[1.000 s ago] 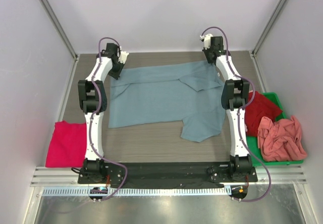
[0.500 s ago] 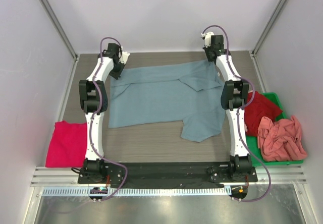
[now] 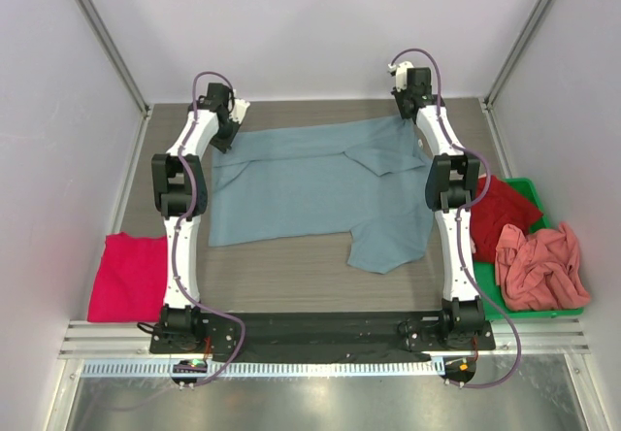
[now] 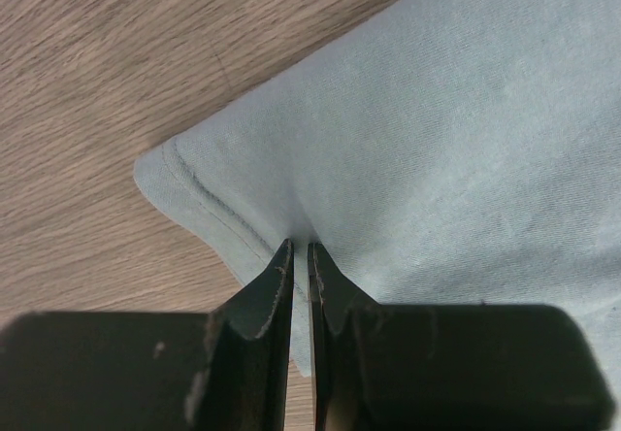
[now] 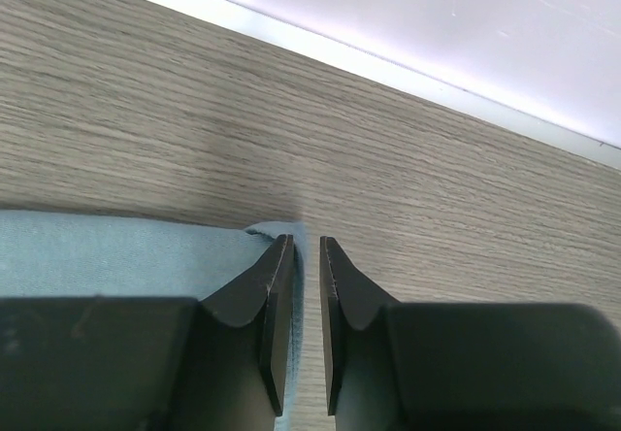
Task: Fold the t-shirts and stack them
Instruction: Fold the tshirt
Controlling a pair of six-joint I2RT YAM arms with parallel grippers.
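Grey-blue t-shirt lies spread open mid-table toward the far side, mostly flat, one sleeve flipped inward at far right, a flap hanging toward the near right, far side already folded inward. Left gripper is at the shirt's far-left corner, fingers pressed together on the cloth just in from the hemmed corner. Right gripper is at the far-right corner, fingers a narrow gap apart over the cloth edge; cannot tell if cloth is caught. Magenta t-shirt sits folded at the near-left of the table, looks done, likely the stack base. Red t-shirt and salmon t-shirt are crumpled in the green bin at right, untouched. Roughly one of four done; grey-blue one past first fold, two more to go, plus stacking.
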